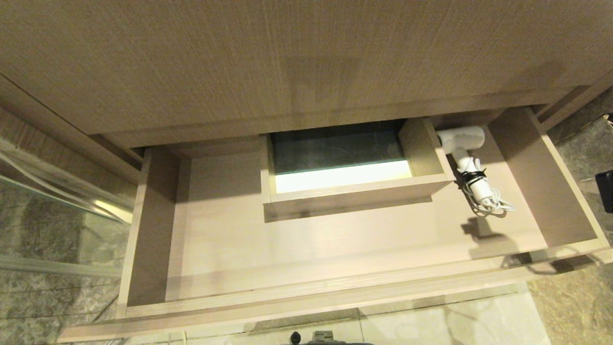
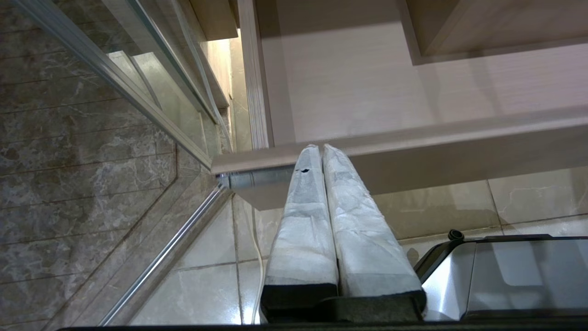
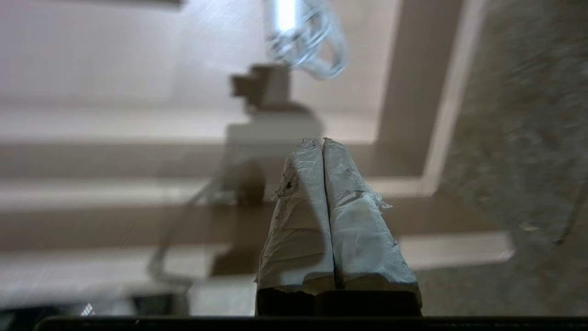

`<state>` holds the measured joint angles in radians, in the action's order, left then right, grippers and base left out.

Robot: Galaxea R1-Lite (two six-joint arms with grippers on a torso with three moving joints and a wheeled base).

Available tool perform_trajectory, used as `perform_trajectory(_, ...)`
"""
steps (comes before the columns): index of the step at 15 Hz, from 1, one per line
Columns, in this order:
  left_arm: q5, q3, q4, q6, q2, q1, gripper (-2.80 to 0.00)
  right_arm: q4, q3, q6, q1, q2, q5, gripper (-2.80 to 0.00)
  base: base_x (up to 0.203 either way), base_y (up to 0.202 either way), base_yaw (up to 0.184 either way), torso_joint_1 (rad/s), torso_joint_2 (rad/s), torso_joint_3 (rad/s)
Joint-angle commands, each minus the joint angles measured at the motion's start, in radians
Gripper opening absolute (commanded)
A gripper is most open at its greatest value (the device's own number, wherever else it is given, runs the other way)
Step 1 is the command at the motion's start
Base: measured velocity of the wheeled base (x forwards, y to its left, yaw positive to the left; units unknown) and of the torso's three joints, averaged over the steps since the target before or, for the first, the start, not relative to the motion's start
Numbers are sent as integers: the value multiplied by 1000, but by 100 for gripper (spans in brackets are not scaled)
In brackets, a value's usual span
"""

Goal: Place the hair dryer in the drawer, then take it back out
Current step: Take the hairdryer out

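Drawer (image 1: 335, 249) is seen pulled fully out, its light-wood floor wrapping in a U around the boxed cut-out (image 1: 345, 191) at mid-back. In the arm of that U nearest the right gripper (image 3: 322, 140), the hair dryer (image 1: 467, 163) is laid flat on the drawer floor — barrel toward the back, against the cut-out's side wall, handle running toward the front, with the white cord (image 1: 491, 203) coiled at the handle's end and bound by a black tie (image 1: 474, 178).

The right gripper's padded fingers (image 3: 303, 216) are pressed together with nothing between them. Its tips are held by the drawer's right side, and the coiled cord (image 3: 305, 41) is seen well beyond the tips, apart from them; a blocky shadow is cast on the drawer floor between tips and cord.

The left gripper (image 2: 321, 147) is parked at the left front corner of the drawer — jaws likewise pressed shut and empty, tips in line with the front rail's edge, above the tiled floor (image 2: 206, 289) beside a glass panel (image 2: 138, 78).
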<state>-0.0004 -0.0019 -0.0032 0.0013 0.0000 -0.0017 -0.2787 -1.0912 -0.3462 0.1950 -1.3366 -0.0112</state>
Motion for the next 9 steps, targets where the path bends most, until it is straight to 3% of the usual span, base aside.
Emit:
perform_trajectory(1,0,0,0,0,2,0,-280,45,-12,11,0,-110,79,-280,0,0,0,0,0,0)
perform_trajectory(7,0,0,0,0,2,0,-280,161,-81,75,-2,-269,100,-280,0,0,0,0,0,0)
perform_trajectory(8,0,0,0,-1,2,0,-280,164,-96,84,-4,-291,100,0,0,0,0,0,0,0)
perform_trajectory(9,0,0,0,-1,2,0,-280,165,-116,98,-8,-311,100,0,0,0,0,0,0,0)
